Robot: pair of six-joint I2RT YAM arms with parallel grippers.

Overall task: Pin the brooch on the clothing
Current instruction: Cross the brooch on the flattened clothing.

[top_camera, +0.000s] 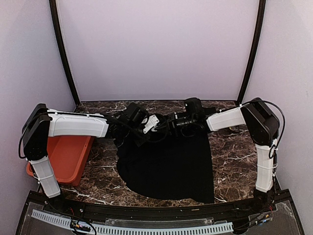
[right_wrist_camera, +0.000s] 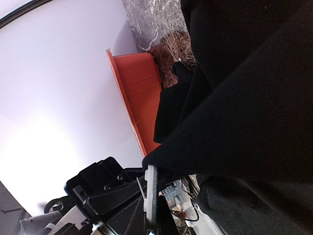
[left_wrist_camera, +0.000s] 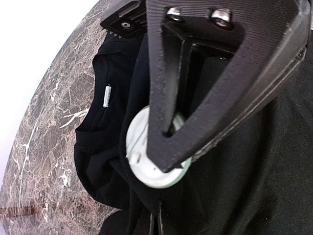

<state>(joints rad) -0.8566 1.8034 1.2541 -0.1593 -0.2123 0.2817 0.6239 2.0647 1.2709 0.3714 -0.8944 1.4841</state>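
The clothing (top_camera: 168,166), a black T-shirt, lies on the marble table with its top edge lifted to where both grippers meet. My right gripper is shut on the brooch (top_camera: 152,121), a round white disc. In the left wrist view the brooch (left_wrist_camera: 146,172) sits pressed between my black finger (left_wrist_camera: 195,98) and a fold of the clothing (left_wrist_camera: 254,166). My left gripper is shut on that raised fold. In the right wrist view the clothing (right_wrist_camera: 244,98) fills the right half of the picture and my fingers show at the bottom. The brooch (right_wrist_camera: 151,196) shows edge-on against the cloth.
An orange tray (top_camera: 68,154) sits at the table's left edge under the left arm, also visible as the orange tray (right_wrist_camera: 142,93) from the right wrist. The shirt's collar with a small white tag (left_wrist_camera: 107,96) lies on the marble table (left_wrist_camera: 44,127). Pale walls enclose the table.
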